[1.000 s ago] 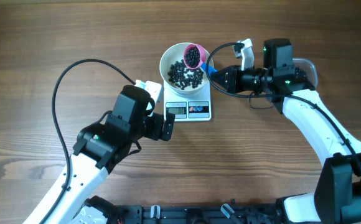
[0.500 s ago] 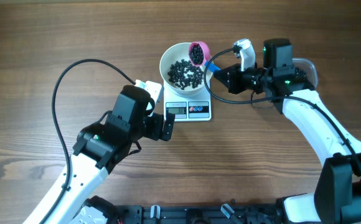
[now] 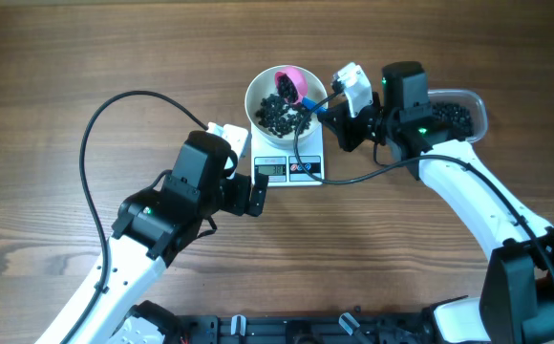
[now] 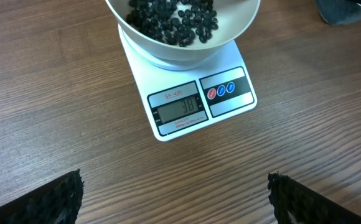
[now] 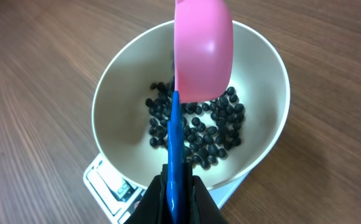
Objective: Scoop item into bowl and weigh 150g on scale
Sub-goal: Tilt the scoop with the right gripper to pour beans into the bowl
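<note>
The white bowl stands on the small white scale, with black beans piled in its bottom. My right gripper is shut on the blue handle of a pink scoop. The scoop is tipped on its side over the bowl, above the beans. My left gripper hangs open over bare table in front of the scale, whose display shows a two-digit reading. The open left gripper holds nothing.
A clear plastic tub holding more black beans sits at the right, behind my right arm. A black cable loops over the table on the left, and another runs across the scale's right side. The table is dark wood.
My right gripper has moved left and rolled the scoop from upright and full to tipped over the bowl. That has uncovered the tub. The left arm has not moved.
</note>
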Robot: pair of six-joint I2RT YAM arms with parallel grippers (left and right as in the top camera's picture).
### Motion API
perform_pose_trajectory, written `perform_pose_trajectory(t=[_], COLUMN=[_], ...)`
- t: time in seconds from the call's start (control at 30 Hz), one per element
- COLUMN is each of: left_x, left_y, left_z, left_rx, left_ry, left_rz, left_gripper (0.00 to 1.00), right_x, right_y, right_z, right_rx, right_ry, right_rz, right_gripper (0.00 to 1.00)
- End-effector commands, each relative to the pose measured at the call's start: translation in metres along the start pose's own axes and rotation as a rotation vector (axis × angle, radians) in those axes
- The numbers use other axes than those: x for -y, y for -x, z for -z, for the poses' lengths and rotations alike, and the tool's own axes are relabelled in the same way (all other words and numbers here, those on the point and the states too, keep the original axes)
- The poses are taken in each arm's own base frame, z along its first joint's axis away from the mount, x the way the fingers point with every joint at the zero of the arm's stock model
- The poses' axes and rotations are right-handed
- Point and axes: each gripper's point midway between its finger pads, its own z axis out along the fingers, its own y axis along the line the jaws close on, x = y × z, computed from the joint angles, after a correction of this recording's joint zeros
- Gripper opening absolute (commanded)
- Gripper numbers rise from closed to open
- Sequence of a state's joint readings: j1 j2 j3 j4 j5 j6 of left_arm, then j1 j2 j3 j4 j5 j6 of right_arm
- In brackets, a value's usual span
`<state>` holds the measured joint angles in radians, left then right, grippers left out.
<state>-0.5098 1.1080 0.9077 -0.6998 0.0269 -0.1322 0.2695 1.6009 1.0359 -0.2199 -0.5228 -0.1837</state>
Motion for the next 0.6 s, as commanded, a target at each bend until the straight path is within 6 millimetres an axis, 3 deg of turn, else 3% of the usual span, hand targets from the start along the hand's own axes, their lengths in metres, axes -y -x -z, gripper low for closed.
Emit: perform_pose_trajectory(t=[0.0,0.57], left_x=[0.001,0.000], left_y=[0.001,0.001], left_z=[0.000,0.000], left_rx=[0.003,0.003], left_ry=[0.002,0.003], left_rz=[-0.024,-0.023], left_gripper=[1.00,1.00], right_x=[0.010,0.011], right_y=[-0.002,0.020], right_z=[-0.002,0.023], right_rx=[-0.013,0.036], right_ry=[-0.057,-0.134], right_rz=[0.074,0.219], right_gripper=[0.04,0.04])
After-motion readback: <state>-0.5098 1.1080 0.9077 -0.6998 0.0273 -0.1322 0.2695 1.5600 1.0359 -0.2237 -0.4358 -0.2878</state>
